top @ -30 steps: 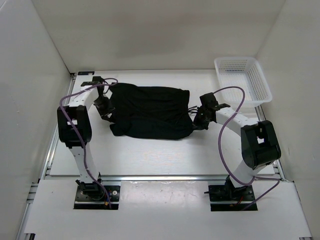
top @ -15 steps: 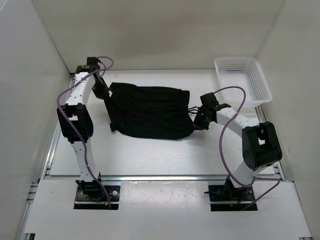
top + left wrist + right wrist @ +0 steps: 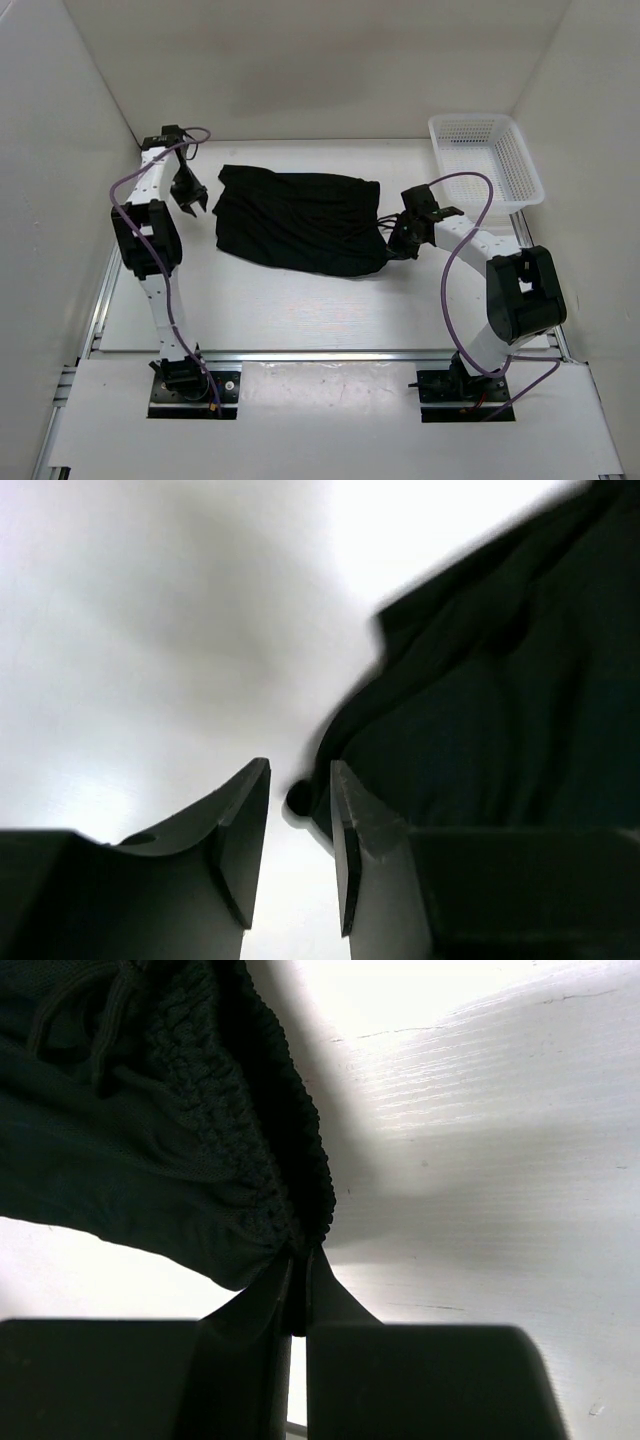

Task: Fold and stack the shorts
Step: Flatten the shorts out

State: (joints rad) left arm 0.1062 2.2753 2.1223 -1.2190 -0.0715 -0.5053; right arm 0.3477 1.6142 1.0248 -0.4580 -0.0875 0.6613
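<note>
My right fingers (image 3: pixel 398 245) are pressed together on the gathered elastic waistband of the black shorts (image 3: pixel 298 220), pinching its near corner. I judge this grip pins that end so the cloth does not slide while the other end is handled.

The shorts lie in a rumpled, roughly rectangular heap on the white counter (image 3: pixel 300 310). They sit toward the far side between my two arms, with the waistband end to my right.

My left fingers (image 3: pixel 190 200) hang just off the shorts' left edge, parted a narrow way and holding nothing. The left wrist view shows bare counter in the gap and dark fabric just beside one finger. They look placed to take a hold of the leg end for a fold.

A thin drawstring (image 3: pixel 383 214) trails out of the waistband near my right fingers and could be caught in the pinch. A white mesh basket (image 3: pixel 470 118) sits in the far right corner, well apart from the shorts and not in the way. The left wall (image 3: pixel 60 180) stands close to my left arm, leaving little room to draw that end outward.
</note>
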